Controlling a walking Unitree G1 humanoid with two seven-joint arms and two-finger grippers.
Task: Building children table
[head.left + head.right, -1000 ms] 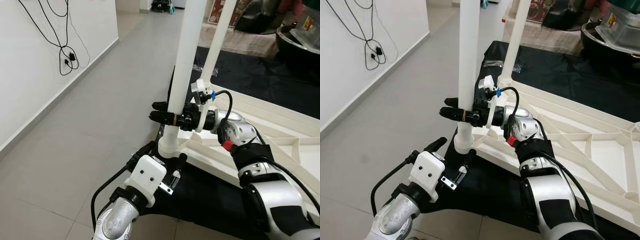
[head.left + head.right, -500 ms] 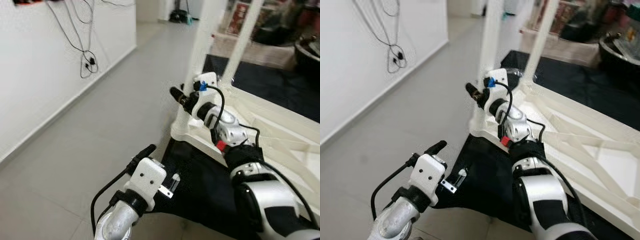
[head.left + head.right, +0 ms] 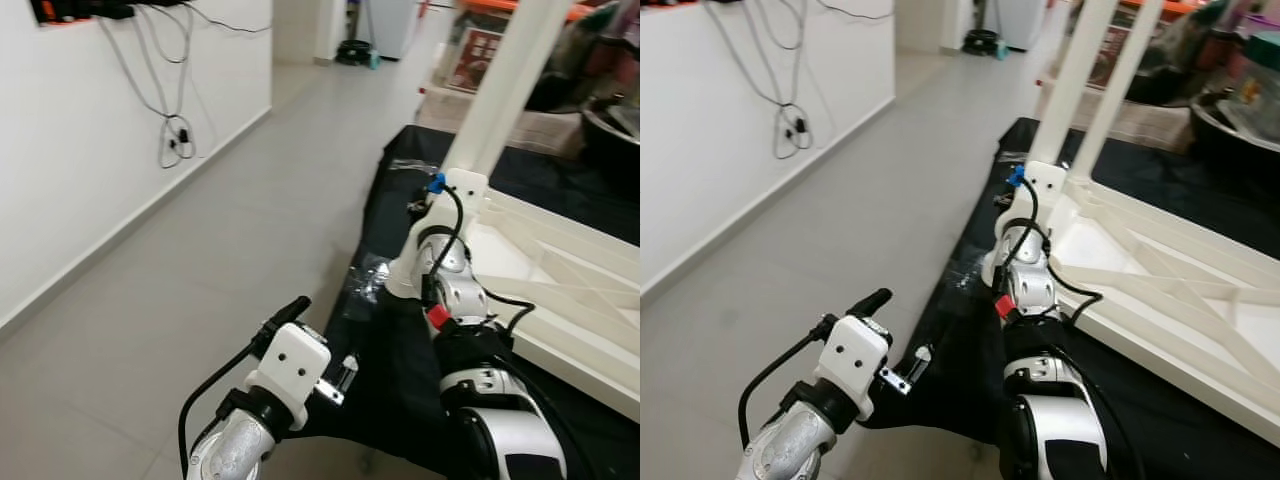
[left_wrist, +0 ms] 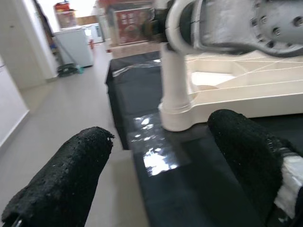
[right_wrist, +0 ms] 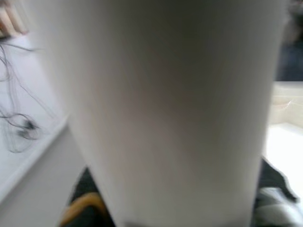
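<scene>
The white children's table (image 3: 560,250) lies upside down on a black mat (image 3: 390,380), its legs pointing up. My right arm reaches forward to the nearest corner leg (image 3: 500,100), and the right gripper's white wrist housing (image 3: 455,190) sits right against that leg low down. In the right wrist view the leg (image 5: 165,113) is very close and blurred. A second leg (image 3: 1120,90) rises behind. My left gripper (image 3: 320,335) hovers low over the mat's near edge. It is open and holds nothing, and its fingers (image 4: 71,175) point at the leg's round base (image 4: 177,113).
A white wall with hanging black cables (image 3: 175,130) runs along the left, with grey tiled floor (image 3: 200,270) between it and the mat. A black pot (image 3: 610,130) and other household clutter stand at the back right beyond the table.
The head view has swung and lifted. My right gripper has shifted and turned at the corner leg, so its black fingers no longer stick out past the leg. The left arm keeps its pose.
</scene>
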